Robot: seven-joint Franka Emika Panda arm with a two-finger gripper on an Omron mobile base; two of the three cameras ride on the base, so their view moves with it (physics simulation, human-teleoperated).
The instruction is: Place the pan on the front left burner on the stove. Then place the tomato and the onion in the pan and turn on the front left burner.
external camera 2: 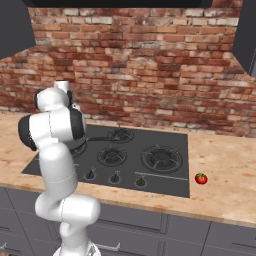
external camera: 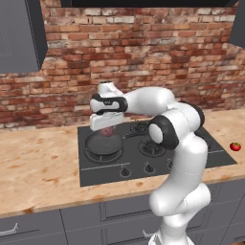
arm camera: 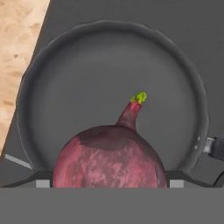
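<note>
Resting well off on the pale wooden counter (external camera: 38, 167), the glossy red tomato (external camera: 235, 146) lies clear, while the dull reddish-purple onion (arm camera: 109, 158) sits between wide-spread jaws above the round dark grey pan (arm camera: 109, 65).

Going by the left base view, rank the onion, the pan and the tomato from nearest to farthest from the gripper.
1. The onion, right under the gripper, between its fingers.
2. The pan, just below on the stove's front left burner.
3. The tomato, far off to the right on the counter.
</note>
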